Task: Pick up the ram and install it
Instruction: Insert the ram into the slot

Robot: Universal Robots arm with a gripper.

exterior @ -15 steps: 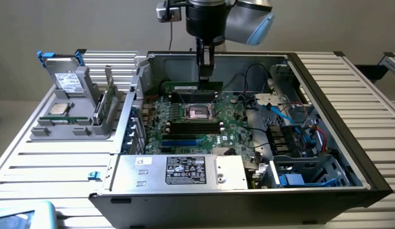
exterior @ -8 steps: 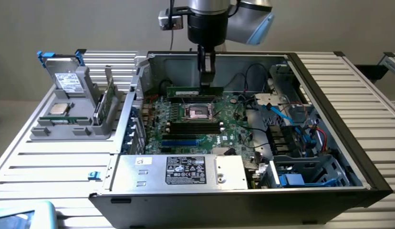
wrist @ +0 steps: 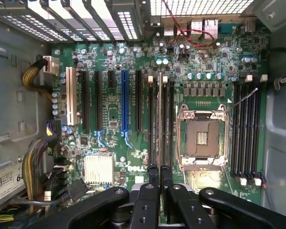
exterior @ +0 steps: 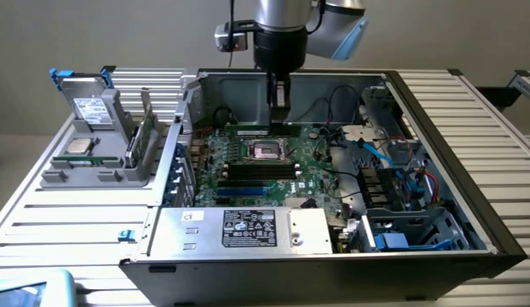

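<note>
In the exterior view my gripper [exterior: 280, 120] reaches straight down into the open computer case [exterior: 470, 160], at the far side of the motherboard [exterior: 248, 182]. It is shut on the ram [exterior: 252, 130], a narrow green stick held level just behind the CPU socket [exterior: 267, 150]. The wrist view shows the ram [wrist: 159, 119] edge-on as a thin pale line running away from my gripper [wrist: 158, 174]. It lines up with the bank of black memory slots [wrist: 169, 119] beside the CPU socket [wrist: 200, 138]. I cannot tell whether it touches a slot or hangs just above it.
A grey holder [exterior: 94, 169] at the exterior view's left carries a drive, a chip and an upright green card [exterior: 142, 137]. The power supply [exterior: 239, 230] fills the case's near side. Cables [exterior: 376, 153] and drive bays [exterior: 410, 236] crowd the exterior view's right. Long expansion slots [wrist: 124, 105] lie beside the memory slots.
</note>
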